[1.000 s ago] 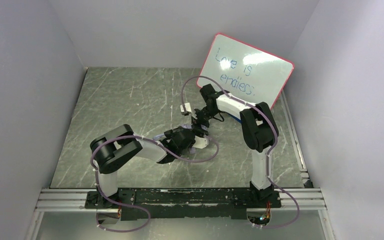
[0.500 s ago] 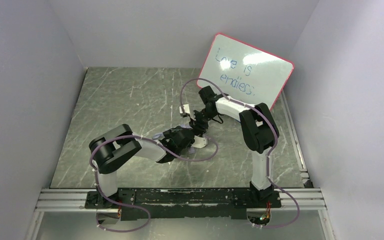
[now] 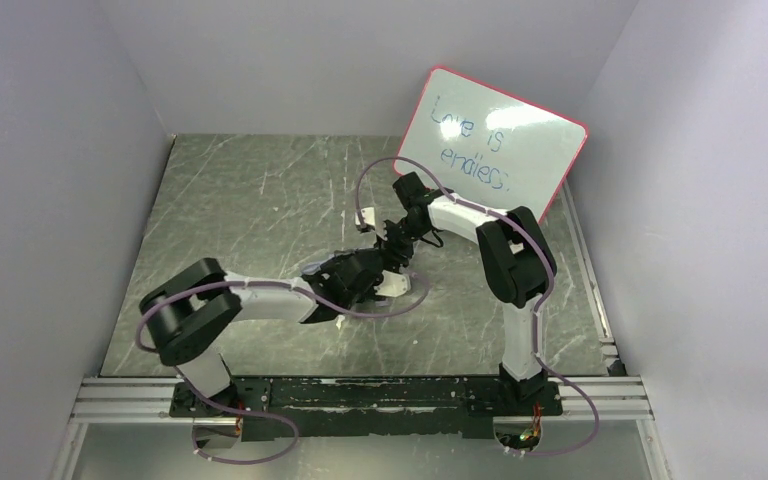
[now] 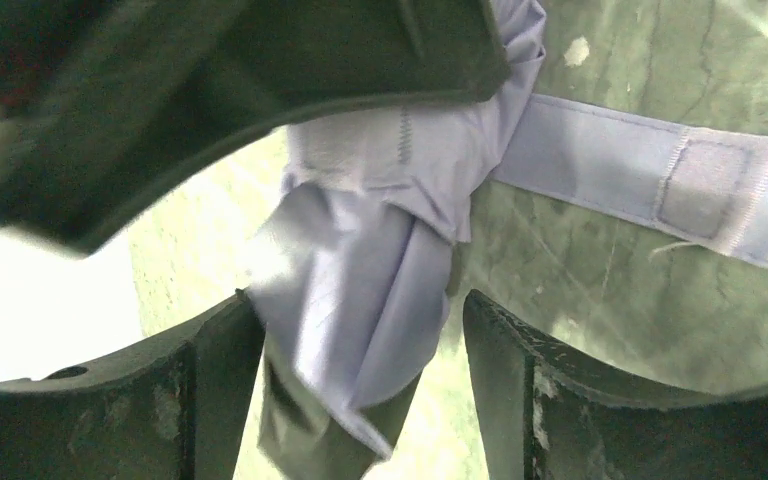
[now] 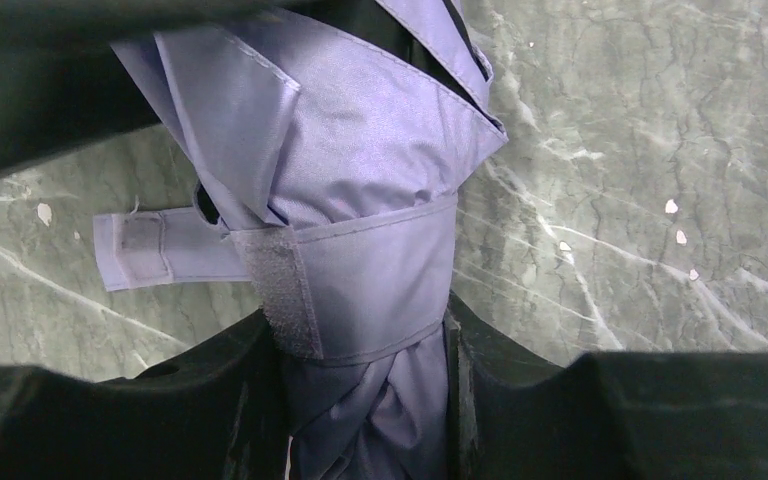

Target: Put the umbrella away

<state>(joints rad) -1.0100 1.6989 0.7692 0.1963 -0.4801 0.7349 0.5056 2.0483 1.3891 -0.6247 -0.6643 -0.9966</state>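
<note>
The umbrella (image 3: 392, 284) lies folded mid-table between both grippers, mostly hidden under them in the top view. In the right wrist view its lavender bundle (image 5: 360, 170) is wrapped by its lavender strap (image 5: 360, 280), whose loose velcro end (image 5: 160, 250) sticks out left. My right gripper (image 5: 360, 320) is shut on the bundle, with fabric filling the gap between the fingers; it also shows in the top view (image 3: 397, 250). My left gripper (image 4: 360, 298) straddles a fold of lavender fabric (image 4: 360, 250). That fold touches the left finger (image 4: 210, 360) and stands a little apart from the right one. The strap's tail (image 4: 660, 185) lies flat on the table.
A red-framed whiteboard (image 3: 490, 140) with blue writing leans against the back right wall. Grey walls close in the marbled table (image 3: 240, 200) on three sides. A metal rail (image 3: 360, 395) runs along the near edge by the arm bases.
My left arm has stretched out, its elbow swinging down and left, while its gripper stays at the umbrella. My right gripper has closed on the bundle.
</note>
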